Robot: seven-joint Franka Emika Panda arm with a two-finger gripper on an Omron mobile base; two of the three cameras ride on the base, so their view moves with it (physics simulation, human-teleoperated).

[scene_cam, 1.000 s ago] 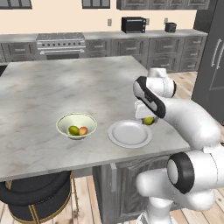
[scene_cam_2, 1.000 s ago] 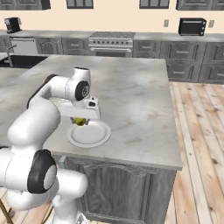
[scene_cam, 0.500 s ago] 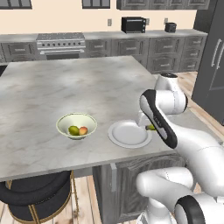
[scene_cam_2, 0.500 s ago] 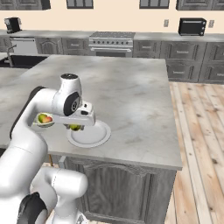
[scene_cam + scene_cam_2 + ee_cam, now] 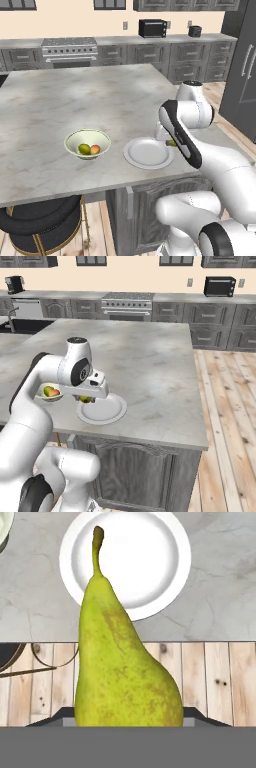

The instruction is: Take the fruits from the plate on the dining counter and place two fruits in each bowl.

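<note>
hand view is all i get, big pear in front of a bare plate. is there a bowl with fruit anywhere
Observer: Yes. One bowl sits on the counter left of the plate, apart from it.
Operator: whats in it
Observer: Two fruits: a green one and an orange-red one side by side.
Operator: is the pear held or lying down somewhere
Observer: Held. The gripper is shut on the pear, which overlaps the plate's far-left edge in the right base view.
Operator: second bowl?
Observer: I cannot make one out in either base view.
</note>
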